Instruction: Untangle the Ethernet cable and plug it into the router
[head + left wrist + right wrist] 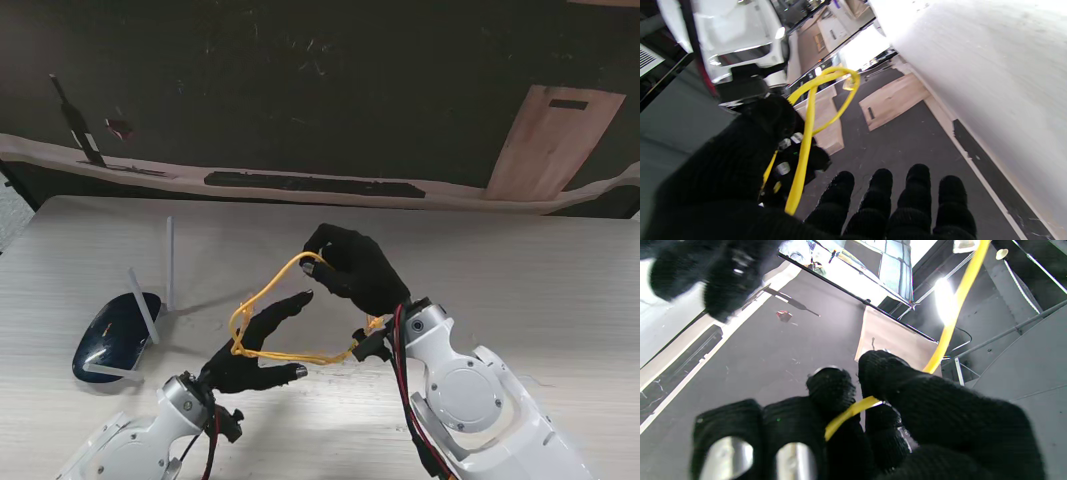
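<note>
The yellow Ethernet cable point(262, 298) hangs in the air in a loop between my two black-gloved hands. My right hand point(355, 268) is shut on it, the cable point(853, 411) pinched between thumb and fingers point(830, 390). A clear plug point(849, 83) shows at the cable's end close to that hand. My left hand point(258, 352) is nearer to me with its fingers point(893, 200) stretched out and apart. The cable point(805, 146) lies across it by the thumb, in a small twist. The dark blue router point(115, 336) with white antennas lies on the table point(520, 270) to the left, apart from both hands.
A router antenna point(170, 262) stands upright just left of the cable loop. Beyond the table's far edge are a dark floor, a long black strip point(315, 185) and a leaning wooden board point(555, 140). Both white forearms fill the near corners.
</note>
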